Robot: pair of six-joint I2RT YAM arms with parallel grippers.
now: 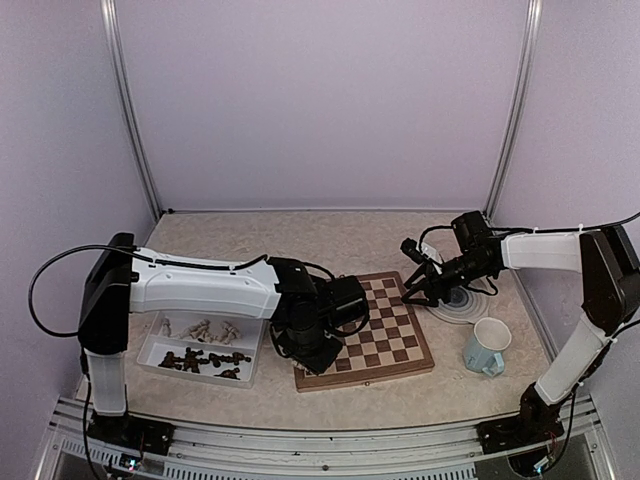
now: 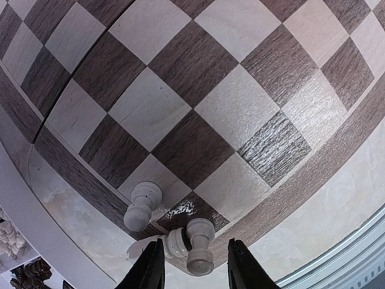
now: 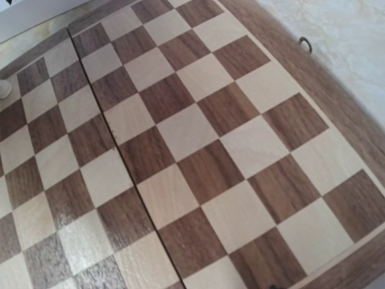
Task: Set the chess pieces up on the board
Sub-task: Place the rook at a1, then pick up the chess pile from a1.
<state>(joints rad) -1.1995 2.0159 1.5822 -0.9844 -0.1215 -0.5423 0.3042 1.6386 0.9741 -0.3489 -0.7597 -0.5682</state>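
The left gripper [image 2: 195, 268] hangs low over the near left corner of the board [image 2: 198, 90]. Its jaws are parted on either side of a pale pawn [image 2: 200, 241] without touching it. A second pale pawn [image 2: 143, 205] stands just beside it on a light edge square, with another pale shape crowded between them that is too cramped to make out.

The step in hand looks like seating the first pale chess pieces. The next move calls for a straight, careful lift or a clean squeeze, since these close neighbours could be knocked over.

Most of the chess pieces lie in the white tray [image 1: 160, 355] on the desk [image 1: 330, 235], left of the board. The right gripper [image 1: 415, 272] hovers at the board's far right edge, and its jaws are partly open. A round plate [image 1: 462, 305] and a mug [image 1: 487, 347] sit to the right.
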